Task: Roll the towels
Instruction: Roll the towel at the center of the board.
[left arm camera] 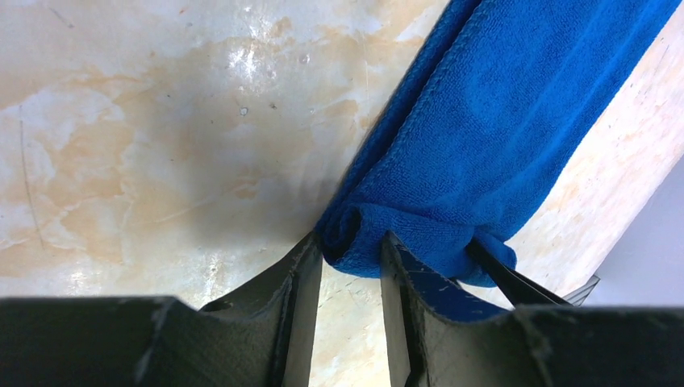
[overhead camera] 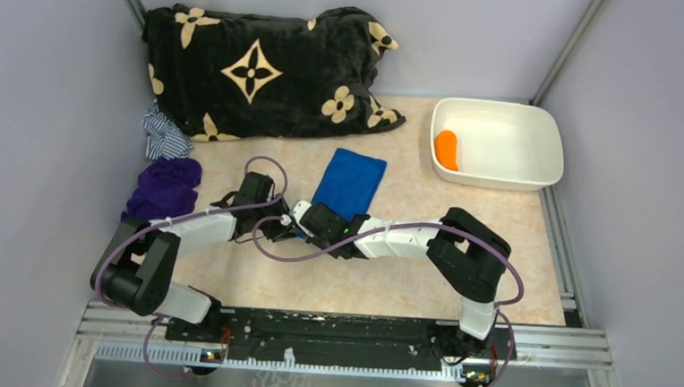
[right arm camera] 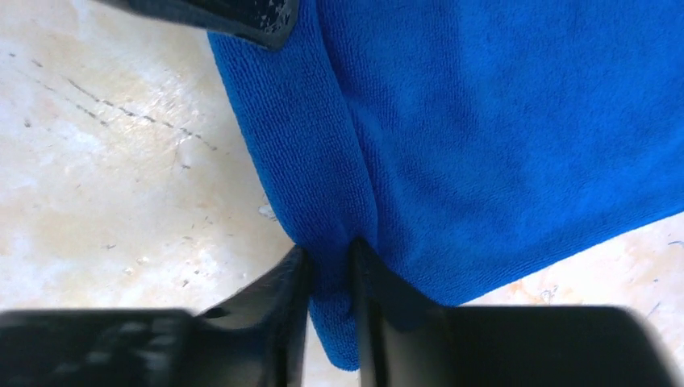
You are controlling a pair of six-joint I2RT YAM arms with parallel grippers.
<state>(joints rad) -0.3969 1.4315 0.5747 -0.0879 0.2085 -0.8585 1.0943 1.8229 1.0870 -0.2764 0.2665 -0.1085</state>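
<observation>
Blue towel (overhead camera: 350, 180) is pinched at its near end by both grippers. The right gripper (right arm camera: 329, 254) has its jaws drawn narrow on a raised ridge of cloth near one corner. The left gripper (left arm camera: 351, 246) stands somewhat wider, with the curled-over edge of the other corner lodged between its fingertips and touching both. The two sit just beside each other, so that a finger of each shows in the other's wrist view.

Beyond the jaws the towel lies flat on the table (overhead camera: 405, 278), stretched away from the arms toward the blanket (overhead camera: 265, 72). Only that first small curl at the near edge is formed, so the roll looks barely begun. Nearly the whole length remains to be turned over.

The orange towel (overhead camera: 447, 149) lies as a compact bundle against the left wall of the white tub (overhead camera: 501, 104) at the far right, well apart from the arms. It looks finished. Roughly half the task seems done, and the blue towel probably belongs in the tub as well.

The tabletop is beige and marbled, glossy under the light, with faint scratches. It seems slick enough for the cloth to slide rather than roll. A purple cloth (overhead camera: 166, 187) and a striped cloth (overhead camera: 164, 136) lie at the left wall. Pale grey walls close three sides, and a metal rail carries the arm bases.
</observation>
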